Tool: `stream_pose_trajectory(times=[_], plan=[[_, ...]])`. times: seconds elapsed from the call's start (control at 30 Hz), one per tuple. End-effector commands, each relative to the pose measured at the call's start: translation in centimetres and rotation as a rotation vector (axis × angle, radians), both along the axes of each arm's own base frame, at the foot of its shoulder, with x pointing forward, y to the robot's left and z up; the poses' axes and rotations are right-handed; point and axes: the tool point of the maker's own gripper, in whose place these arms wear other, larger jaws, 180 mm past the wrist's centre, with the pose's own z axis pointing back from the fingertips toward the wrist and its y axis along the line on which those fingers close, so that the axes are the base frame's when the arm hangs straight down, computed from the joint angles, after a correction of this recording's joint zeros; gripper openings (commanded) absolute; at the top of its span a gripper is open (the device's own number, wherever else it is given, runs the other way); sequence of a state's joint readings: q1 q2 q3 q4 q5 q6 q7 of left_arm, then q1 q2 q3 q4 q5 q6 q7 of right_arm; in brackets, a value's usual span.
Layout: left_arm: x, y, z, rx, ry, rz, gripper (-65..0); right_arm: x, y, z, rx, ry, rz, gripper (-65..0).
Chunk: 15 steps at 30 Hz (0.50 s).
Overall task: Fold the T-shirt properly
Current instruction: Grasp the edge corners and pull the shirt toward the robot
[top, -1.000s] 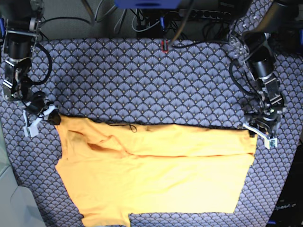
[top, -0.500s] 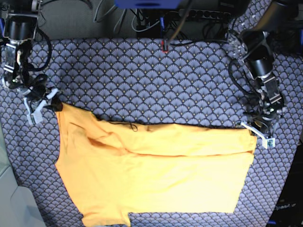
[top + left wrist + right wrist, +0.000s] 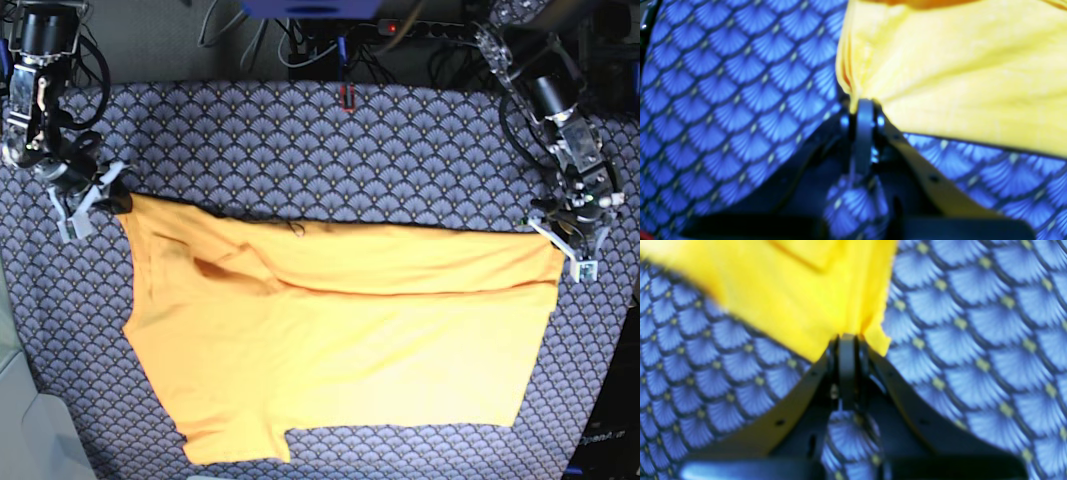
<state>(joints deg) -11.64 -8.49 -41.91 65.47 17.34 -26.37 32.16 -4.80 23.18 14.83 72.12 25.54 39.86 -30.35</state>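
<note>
- The left gripper (image 3: 572,245) has closed in the last second; its jaws now pinch the far corner of the T-shirt (image 3: 340,340), as the right gripper (image 3: 88,195) does at the other far corner.
- Both arms have drawn the far edge away along the patterned cloth (image 3: 300,150), so the shirt lies flatter and the fold can begin (my judgement).
- The wrist views show the cloth between the pressed jaws (image 3: 863,110) (image 3: 846,343); only the base view shows the whole shirt.
</note>
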Motion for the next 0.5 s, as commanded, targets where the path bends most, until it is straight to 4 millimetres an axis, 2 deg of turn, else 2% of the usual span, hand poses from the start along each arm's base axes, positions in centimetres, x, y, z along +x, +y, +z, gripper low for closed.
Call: stream_pose_trajectory(times=[0.0,0.27,0.37,0.47], plan=[[0.6,1.4,1.9,0.044,-0.037,0.015,-65.0,0.3,-1.7,1.0,-0.031,-0.019,-0.016,-65.0],[-2.3,1.9,2.5,0.107,0.005,0.021,-65.0,-2.8,-4.5,0.2,-0.048,0.022,-0.096,-65.0],[-3.4,1.8,2.4,0.120,0.031,0.024,-65.0,-3.9,-4.6,-0.5,-0.050,0.046,-0.102,-65.0],[-4.9,2.1,2.9,0.154,0.050,0.025,-65.0,-4.7,-4.2,0.2,-0.057,0.014,-0.087,-65.0]])
